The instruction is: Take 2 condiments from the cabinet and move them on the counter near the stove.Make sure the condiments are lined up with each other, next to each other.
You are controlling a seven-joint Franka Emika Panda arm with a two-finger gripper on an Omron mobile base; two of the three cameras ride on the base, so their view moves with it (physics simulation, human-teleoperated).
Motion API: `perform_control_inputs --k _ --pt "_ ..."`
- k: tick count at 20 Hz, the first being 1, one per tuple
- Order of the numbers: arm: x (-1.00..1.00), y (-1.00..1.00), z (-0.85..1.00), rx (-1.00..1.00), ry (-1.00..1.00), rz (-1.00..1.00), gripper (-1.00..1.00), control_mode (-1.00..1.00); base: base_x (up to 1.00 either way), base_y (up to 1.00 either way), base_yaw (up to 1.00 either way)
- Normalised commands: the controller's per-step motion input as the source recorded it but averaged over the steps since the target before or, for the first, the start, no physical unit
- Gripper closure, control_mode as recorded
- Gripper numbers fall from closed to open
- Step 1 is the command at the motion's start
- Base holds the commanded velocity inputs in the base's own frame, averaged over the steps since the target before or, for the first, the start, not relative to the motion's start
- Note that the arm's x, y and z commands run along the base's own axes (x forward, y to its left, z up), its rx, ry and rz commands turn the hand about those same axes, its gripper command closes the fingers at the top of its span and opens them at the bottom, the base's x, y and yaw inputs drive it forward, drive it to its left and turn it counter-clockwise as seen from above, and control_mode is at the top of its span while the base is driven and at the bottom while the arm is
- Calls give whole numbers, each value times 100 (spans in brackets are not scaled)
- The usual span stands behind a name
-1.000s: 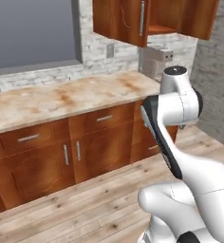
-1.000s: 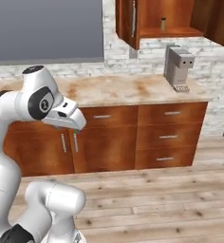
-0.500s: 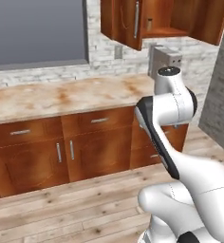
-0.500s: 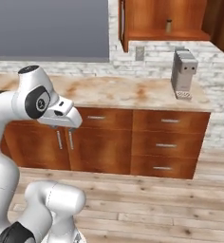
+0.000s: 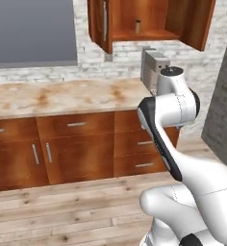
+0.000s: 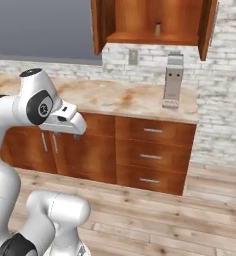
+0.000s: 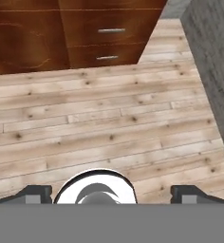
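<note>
The cabinet (image 5: 151, 19) hangs open over the counter (image 5: 62, 98), its doors swung out. One short tan shaker with a dark top (image 5: 138, 26) stands on its shelf, also seen in the right base view (image 6: 158, 28). The counter (image 6: 125, 97) is a beige marbled slab over red-brown drawers. My gripper (image 7: 112, 192) points down at the wooden floor, well below and in front of the cabinet, fingers wide apart and open with nothing between them. The stove is out of view.
A tall grey appliance (image 5: 152, 69) stands on the counter under the cabinet, also in the right base view (image 6: 173, 80). A dark grey wall-like block (image 5: 226, 101) rises at the right. Drawer fronts with silver handles (image 7: 107, 31) face the plank floor (image 7: 109, 123).
The whole picture has shifted: the base has moved, so the open cabinet and grey appliance now sit nearer the middle. The gripper stays open and low.
</note>
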Motion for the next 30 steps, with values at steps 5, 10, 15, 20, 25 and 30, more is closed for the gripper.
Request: perform_control_inputs --k 5,10,15,20,25,30 --pt "0 0 0 0 0 0 -100 100 75 -92 17" --pt "0 0 0 0 0 0 -100 100 98 -36 12" --pt "0 0 0 0 0 0 -100 100 100 1 8" --pt "0 0 0 0 0 0 -100 100 93 -36 3" --pt "0 0 0 0 0 0 -100 100 86 -11 0" --pt "0 0 0 0 0 0 -100 100 72 -2 0"
